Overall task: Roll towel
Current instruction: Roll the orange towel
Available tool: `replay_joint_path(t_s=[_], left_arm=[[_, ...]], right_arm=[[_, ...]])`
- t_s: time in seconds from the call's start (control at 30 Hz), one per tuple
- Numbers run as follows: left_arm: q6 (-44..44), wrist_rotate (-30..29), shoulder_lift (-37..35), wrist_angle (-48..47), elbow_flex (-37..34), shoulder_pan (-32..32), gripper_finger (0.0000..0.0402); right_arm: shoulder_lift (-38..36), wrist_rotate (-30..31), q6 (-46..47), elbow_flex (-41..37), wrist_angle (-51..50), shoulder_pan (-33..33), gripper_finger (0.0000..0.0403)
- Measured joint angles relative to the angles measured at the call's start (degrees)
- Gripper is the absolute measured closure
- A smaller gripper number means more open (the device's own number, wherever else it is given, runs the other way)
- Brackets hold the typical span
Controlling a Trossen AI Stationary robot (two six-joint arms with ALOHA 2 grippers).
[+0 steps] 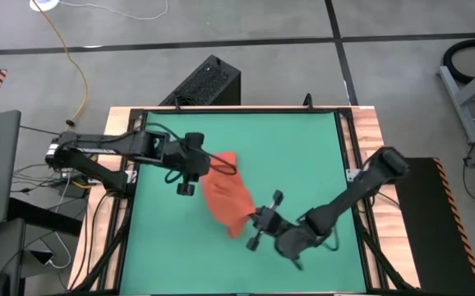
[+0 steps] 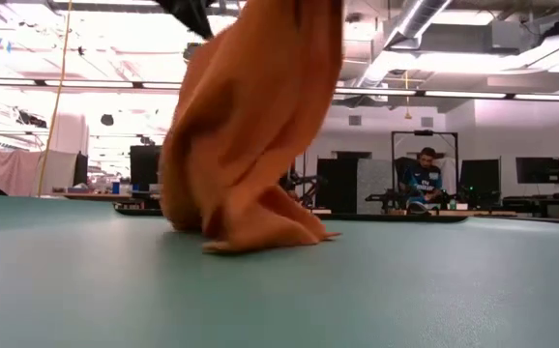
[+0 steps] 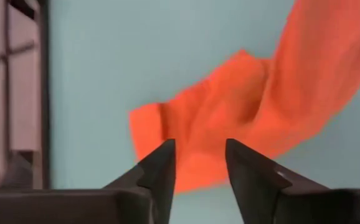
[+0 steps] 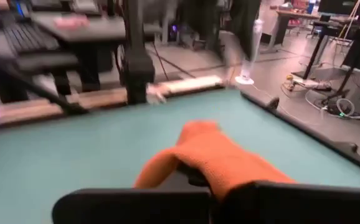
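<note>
While right claw (image 1: 258, 220) pinches towel (image 1: 225, 197), fingertips hidden under cloth, left claw (image 3: 198, 163) spread above

The towel (image 1: 225, 197) hangs from the raised right gripper over the middle of the mat (image 1: 303, 156) on the desk (image 1: 369, 123), between the left gripper (image 1: 190, 168) and the right gripper (image 1: 258, 224).

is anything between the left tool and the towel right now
Nothing visible. The left tool stands open over the green mat, with the towel in view between its fingers and just ahead. The right tool is shut on the towel's other end.
</note>
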Motion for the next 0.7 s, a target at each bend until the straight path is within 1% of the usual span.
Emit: replay_joint_path(t_s=[0.13,0.2,0.23,0.33,0.43,0.6,0.7], left_arm=[[-4.3,5.5,-0.1,5.7,-8.6,-0.6,0.0254],[-6.0,6.1,-0.2,8.4,-12.9,-2.0,0.0254],[-7.1,5.3,-0.2,10.1,-14.9,-2.9,0.0254],[-9.9,1.4,-0.5,18.5,-20.9,-6.5,0.0255],[-11.6,-3.1,-0.5,32.5,-27.1,-11.3,0.0256],[-11.6,-15.9,1.6,60.6,-38.1,-18.2,0.0256],[-11.6,-21.9,5.0,71.9,-41.8,-20.4,0.0256]], right_arm=[[-5.1,2.9,-4.4,0.1,-3.5,-0.7,0.0402],[-6.9,4.0,-5.0,0.0,-6.8,-1.8,0.0402],[-7.9,4.4,-5.0,0.0,-8.5,-2.4,0.0402],[-10.2,5.2,-3.8,0.0,-12.9,-4.9,0.0402],[-11.1,4.4,-1.0,0.0,-17.2,-7.8,0.0402],[-11.0,-0.5,-0.1,0.0,-19.3,-12.0,0.0402],[-10.9,-2.9,0.0,0.0,-19.6,-13.6,0.0402]])
